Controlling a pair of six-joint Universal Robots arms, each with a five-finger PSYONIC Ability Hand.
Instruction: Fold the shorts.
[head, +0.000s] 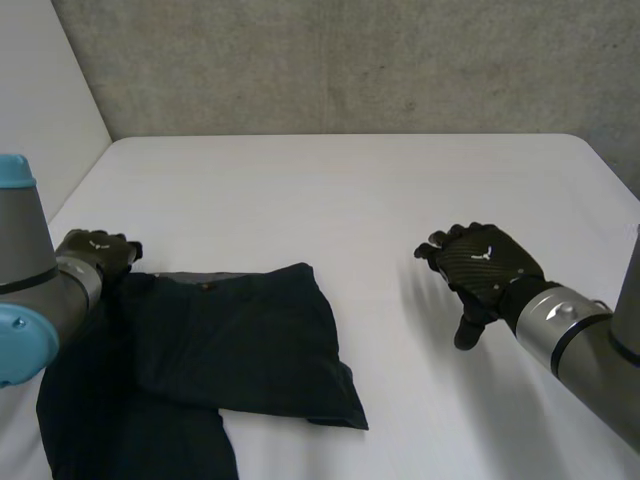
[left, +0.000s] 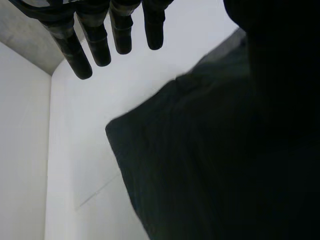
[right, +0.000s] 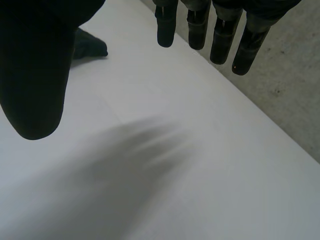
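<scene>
Head view: dark shorts (head: 230, 340) lie on the near left part of the white bench (head: 350, 190), waistband toward the far side. The left hand (head: 98, 252) is at the waistband's left end. The right hand (head: 485, 270) hovers over bare bench, well apart from the shorts, fingers loosely spread.

Left wrist view: fingers (left: 100, 40) are straight and apart from the thumb, clasping nothing. The shorts lie under the palm, and the fingertips are over bare bench.

Right wrist view: fingers (right: 200, 27) are straight, the thumb stands wide of them, and nothing is held. White bench lies under the palm, with a corner of the shorts beyond the thumb.
</scene>
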